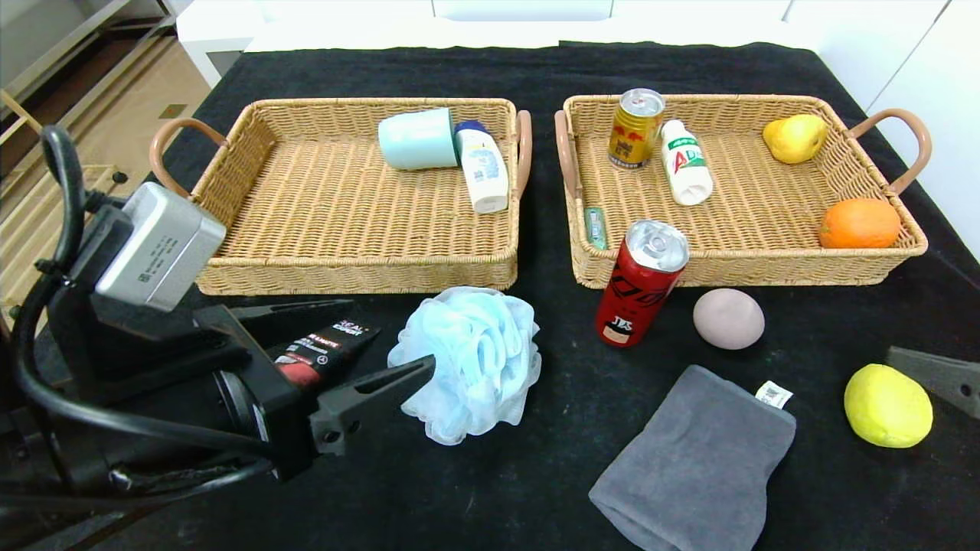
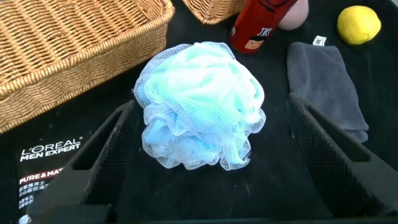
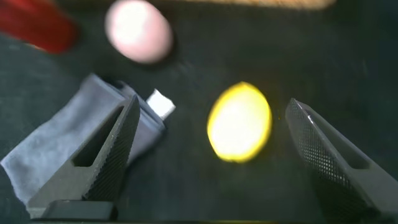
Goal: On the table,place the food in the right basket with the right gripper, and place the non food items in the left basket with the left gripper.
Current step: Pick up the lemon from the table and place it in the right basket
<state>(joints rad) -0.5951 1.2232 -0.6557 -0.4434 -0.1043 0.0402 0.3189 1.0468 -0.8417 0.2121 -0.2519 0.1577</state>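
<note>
1. Approaching two pickups at once appears to be the step in hand. The left gripper (image 1: pixel 364 340) stands with jaws wide apart and nothing held, aimed at the blue bath puff (image 1: pixel 467 363) just in front of it. In the left wrist view the puff (image 2: pixel 199 106) sits between the two fingers, not yet clamped.
2. The right gripper (image 3: pixel 208 152) is likewise spread wide and empty, with the lemon (image 3: pixel 239 121) between its fingers. In the head view only one finger shows, at 3 o'clock of the lemon (image 1: pixel 888 405).
3. Next move, left side: advance, close on the puff, lift, then carry toward 11 o'clock to the left basket (image 1: pixel 230 191). The puff is soft, so expect the jaws to close far.
4. Next move, right side: lower, close on the lemon, carry toward 12 o'clock to the right basket (image 1: pixel 911 245).
5. Surroundings: a black tube (image 1: pixel 325 348) lies under the left gripper, at 9 o'clock of the puff. A red can (image 1: pixel 639 283), a pink egg-shaped item (image 1: pixel 727 317) and a grey cloth (image 1: pixel 697 459) remain on the table.
6. Obstruction: the red can stands upright touching or just before the right basket's front wall; a low swing could tip it.
</note>
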